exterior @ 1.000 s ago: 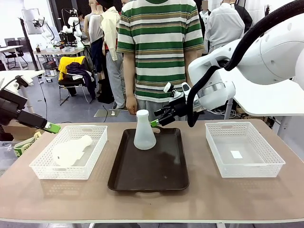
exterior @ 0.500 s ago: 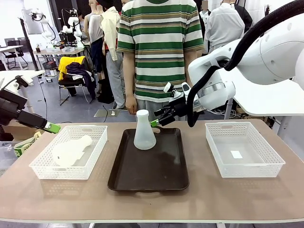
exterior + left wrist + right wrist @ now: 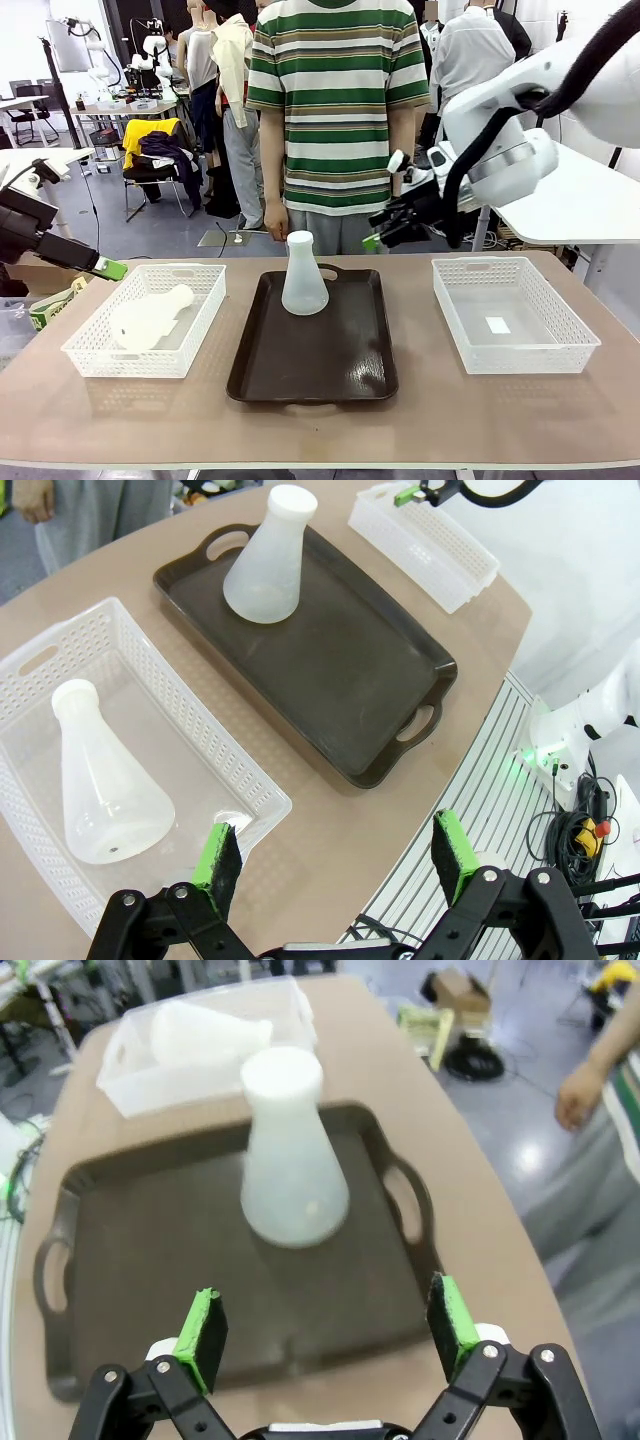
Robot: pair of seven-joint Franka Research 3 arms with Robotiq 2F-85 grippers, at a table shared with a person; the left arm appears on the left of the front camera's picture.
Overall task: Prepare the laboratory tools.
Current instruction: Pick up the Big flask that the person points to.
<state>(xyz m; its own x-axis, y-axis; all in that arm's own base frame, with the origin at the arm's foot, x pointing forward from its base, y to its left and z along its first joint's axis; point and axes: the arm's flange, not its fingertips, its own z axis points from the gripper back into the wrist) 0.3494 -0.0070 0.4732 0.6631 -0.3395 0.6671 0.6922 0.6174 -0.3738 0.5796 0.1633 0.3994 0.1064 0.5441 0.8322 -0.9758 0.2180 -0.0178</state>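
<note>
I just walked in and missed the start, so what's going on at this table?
Nothing is being held right now. One flask stands upright at the far end of the dark tray; the other flask lies on its side in the left basket. The right claw hangs open in the air by the tray's far right corner, and the left claw is open out by the left edge of the table. A person stands across the table, touching nothing.

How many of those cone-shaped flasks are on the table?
2. One flask stands upright on the dark tray; the other flask lies on its side in the left white basket. None seems hidden.
</note>
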